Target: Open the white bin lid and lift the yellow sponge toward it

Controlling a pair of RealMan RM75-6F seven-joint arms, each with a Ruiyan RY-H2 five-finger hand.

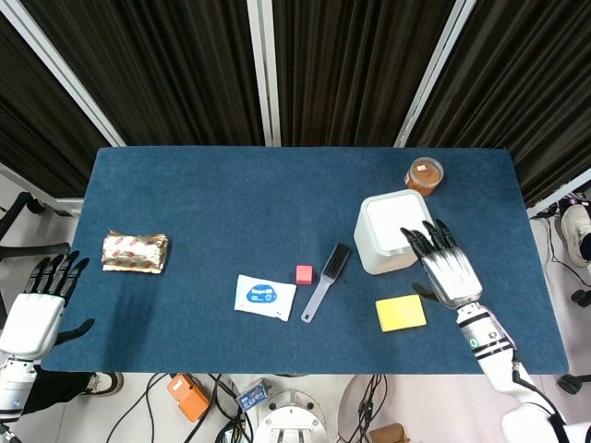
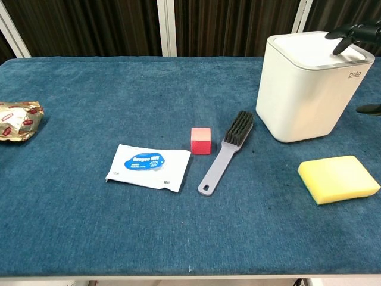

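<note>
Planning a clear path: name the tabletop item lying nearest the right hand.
The yellow sponge, just beside the right hand; the brush and pink cube lie farther left.

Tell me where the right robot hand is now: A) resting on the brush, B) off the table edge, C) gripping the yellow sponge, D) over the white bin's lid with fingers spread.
D: the right robot hand reaches over the closed lid of the white bin, fingers spread, holding nothing; the yellow sponge lies untouched.
</note>
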